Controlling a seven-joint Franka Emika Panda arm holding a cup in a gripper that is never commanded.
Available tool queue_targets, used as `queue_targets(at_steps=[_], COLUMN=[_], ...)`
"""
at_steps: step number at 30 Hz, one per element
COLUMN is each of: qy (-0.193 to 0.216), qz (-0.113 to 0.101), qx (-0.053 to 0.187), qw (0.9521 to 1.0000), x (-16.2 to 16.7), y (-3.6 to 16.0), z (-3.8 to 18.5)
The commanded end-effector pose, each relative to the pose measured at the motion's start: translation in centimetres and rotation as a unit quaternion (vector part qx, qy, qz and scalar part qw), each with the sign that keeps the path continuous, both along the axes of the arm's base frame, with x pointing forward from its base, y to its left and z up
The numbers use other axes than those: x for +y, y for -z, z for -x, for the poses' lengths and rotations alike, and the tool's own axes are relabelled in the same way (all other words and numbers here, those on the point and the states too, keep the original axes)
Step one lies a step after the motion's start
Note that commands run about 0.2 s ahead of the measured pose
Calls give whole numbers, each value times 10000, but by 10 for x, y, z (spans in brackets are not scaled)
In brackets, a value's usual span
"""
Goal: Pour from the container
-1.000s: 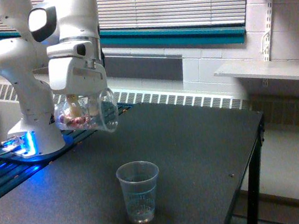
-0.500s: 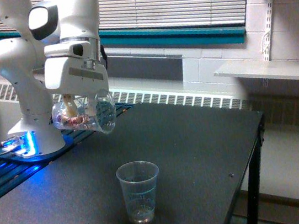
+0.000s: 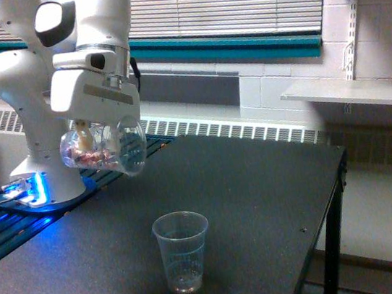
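Observation:
The container (image 3: 105, 149) is a clear, wide cup tipped onto its side, its open mouth facing the exterior view's right. Pinkish-red and white pieces lie along its lower wall. My gripper (image 3: 93, 141) is shut on it from above, the fingers partly showing through the clear wall. It hangs well above the dark table (image 3: 245, 184), up and to the left of a smaller clear plastic cup (image 3: 183, 252) that stands upright near the table's front. That cup looks empty.
The arm's white base (image 3: 36, 155) stands at the left on a blue-lit plate (image 3: 31, 193). The table's right edge (image 3: 337, 193) drops to the floor. A radiator grille and window blinds run along the back wall; shelves hang at the right.
The arm has carried the tilted container slightly up and to the left, away from the plastic cup. The plastic cup has not moved.

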State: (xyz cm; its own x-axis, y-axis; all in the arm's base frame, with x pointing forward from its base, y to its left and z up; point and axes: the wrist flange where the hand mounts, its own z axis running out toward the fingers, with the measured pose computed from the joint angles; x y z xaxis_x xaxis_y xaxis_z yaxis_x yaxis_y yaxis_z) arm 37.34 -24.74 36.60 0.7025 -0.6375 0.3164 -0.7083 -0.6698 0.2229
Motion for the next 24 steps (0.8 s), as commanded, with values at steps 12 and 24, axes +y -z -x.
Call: queue_targets(at_steps=[12, 24], qy=[741, 850], qz=[247, 78], qx=[-149, -297], qw=[9968, 9959], x=[5, -14], y=[-10, -16], z=[11, 18])
